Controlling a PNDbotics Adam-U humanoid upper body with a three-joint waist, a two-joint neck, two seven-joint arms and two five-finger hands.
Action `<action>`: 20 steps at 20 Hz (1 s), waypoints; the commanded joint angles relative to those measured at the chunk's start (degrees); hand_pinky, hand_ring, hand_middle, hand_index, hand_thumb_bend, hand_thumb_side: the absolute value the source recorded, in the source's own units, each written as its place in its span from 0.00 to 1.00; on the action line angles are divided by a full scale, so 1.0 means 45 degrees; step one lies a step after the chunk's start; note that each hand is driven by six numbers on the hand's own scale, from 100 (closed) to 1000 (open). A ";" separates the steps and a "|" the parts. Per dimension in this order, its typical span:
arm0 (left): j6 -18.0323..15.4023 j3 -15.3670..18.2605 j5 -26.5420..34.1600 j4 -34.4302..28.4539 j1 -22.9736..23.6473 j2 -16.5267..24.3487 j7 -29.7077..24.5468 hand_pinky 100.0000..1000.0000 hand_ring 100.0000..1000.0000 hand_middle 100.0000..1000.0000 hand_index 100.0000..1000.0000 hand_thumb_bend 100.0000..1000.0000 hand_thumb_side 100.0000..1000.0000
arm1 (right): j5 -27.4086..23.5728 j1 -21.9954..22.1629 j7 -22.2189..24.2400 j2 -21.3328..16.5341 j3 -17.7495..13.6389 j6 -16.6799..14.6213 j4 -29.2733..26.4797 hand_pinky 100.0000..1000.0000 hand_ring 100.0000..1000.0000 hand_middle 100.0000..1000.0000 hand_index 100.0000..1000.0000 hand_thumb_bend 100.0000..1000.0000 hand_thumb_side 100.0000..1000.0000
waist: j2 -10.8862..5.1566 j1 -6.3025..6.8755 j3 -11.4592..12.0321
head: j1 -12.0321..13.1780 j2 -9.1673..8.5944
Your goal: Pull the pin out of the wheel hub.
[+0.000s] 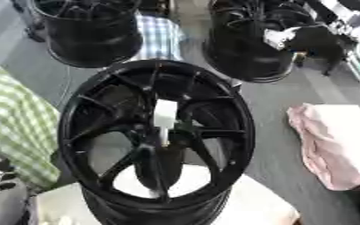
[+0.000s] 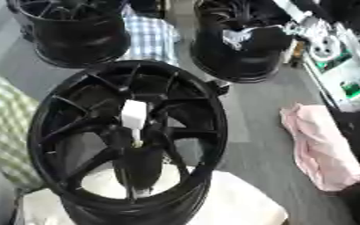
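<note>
1. Pin point(image 1: 164, 115): we log one white pin, upright in the centre of the black wheel hub point(image 1: 91, 118).
2. Wheel hub: stands on a pale block point(image 2: 244, 197).
3. Pink cloth point(image 1: 333, 145): right of the hub.
4. Hands: the left shows at the bottom left, the right at the top right; we cannot tell their state.

A grey floor point(image 1: 279, 110) fills the scene, with a green checked cloth point(image 1: 14, 123) at 9 o'clock, a blue checked cloth point(image 1: 161, 37) at 12, a pink cloth point(image 1: 333, 145) at 3, and 2 spare black rims point(image 1: 87, 30) point(image 1: 252, 44) at 11 and 1.
</note>
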 commanded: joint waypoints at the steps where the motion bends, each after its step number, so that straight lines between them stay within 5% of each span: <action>1: -0.0005 -0.0025 -0.0050 -0.0247 -0.0063 0.0426 -0.0062 0.67 0.69 0.63 0.77 0.34 0.60 | -0.0747 -0.1023 0.0683 -0.0325 0.0974 0.0201 0.0312 0.81 0.82 0.83 0.94 0.34 0.36 | -0.0172 0.0031 -0.0038 | -0.0032 0.0074; 7: 0.0010 0.0006 -0.0067 -0.0243 -0.0033 0.0433 -0.0078 0.67 0.69 0.64 0.77 0.34 0.60 | -0.1561 -0.2598 0.2005 0.0235 0.2797 0.1018 0.0701 0.82 0.82 0.84 0.95 0.33 0.34 | -0.0178 0.0011 -0.0095 | 0.0108 0.0074; 20: 0.0029 -0.0027 -0.0149 -0.0227 -0.0010 0.0436 -0.0183 0.67 0.69 0.64 0.77 0.35 0.61 | -0.0913 -0.3709 0.5088 0.1542 0.4066 0.1104 0.1926 0.82 0.83 0.85 0.95 0.33 0.40 | -0.0261 -0.0028 -0.0024 | 0.0120 0.0074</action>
